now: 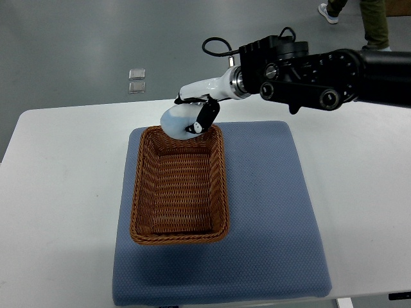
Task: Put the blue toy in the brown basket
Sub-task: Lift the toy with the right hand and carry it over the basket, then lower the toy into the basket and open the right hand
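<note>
We see a white table (pixel 64 192), a blue mat (pixel 276 212), and the brown basket (pixel 180 192). Our right hand (pixel 199 115) pinches the blue toy (pixel 176 122) above the basket's far rim. We think dropping it in is left.

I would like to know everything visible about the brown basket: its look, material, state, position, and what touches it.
The brown basket is rectangular and looks woven from wicker, with a thick braided rim and sloping walls. It stands upright on a blue mat that lies on the white table, with its long side running away from the robot. Its inside shows only the woven bottom. The right hand holds the blue toy above the far rim; whether the toy touches the rim cannot be told.
</note>
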Controlling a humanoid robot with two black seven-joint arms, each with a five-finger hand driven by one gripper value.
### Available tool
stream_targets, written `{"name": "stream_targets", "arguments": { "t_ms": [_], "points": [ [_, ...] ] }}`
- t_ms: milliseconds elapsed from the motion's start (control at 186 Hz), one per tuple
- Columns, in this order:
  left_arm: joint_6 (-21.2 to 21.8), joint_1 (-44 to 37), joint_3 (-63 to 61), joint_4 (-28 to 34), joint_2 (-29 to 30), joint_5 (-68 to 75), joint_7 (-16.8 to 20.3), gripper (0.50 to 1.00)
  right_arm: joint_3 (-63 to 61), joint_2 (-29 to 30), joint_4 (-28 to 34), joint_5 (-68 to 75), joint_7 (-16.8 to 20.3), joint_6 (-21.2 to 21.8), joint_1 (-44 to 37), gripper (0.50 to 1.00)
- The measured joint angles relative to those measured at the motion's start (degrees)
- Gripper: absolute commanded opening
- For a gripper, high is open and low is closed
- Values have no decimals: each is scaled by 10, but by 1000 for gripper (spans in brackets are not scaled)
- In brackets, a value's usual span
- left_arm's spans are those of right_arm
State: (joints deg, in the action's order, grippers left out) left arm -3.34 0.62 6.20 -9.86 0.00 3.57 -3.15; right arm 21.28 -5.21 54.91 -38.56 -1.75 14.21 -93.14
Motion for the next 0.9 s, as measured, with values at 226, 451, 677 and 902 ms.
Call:
{"name": "stream_targets", "arguments": {
  "t_ms": [226,451,677,902],
  "points": [
    [0,0,1,0,0,-1,0,1000,7,51,-28,-1,0,-8,24,564],
    [0,2,1,-1,0,-1,0,1000,9,52,-30,-5,0,-8,50,590],
    [0,3,1,-2,0,-1,0,1000,9,52,-31,-1,0,-8,73,688],
    [0,3,2,-2,0,-1,0,1000,8,52,-55,-6,0,-9,109,803]
  ]
}}
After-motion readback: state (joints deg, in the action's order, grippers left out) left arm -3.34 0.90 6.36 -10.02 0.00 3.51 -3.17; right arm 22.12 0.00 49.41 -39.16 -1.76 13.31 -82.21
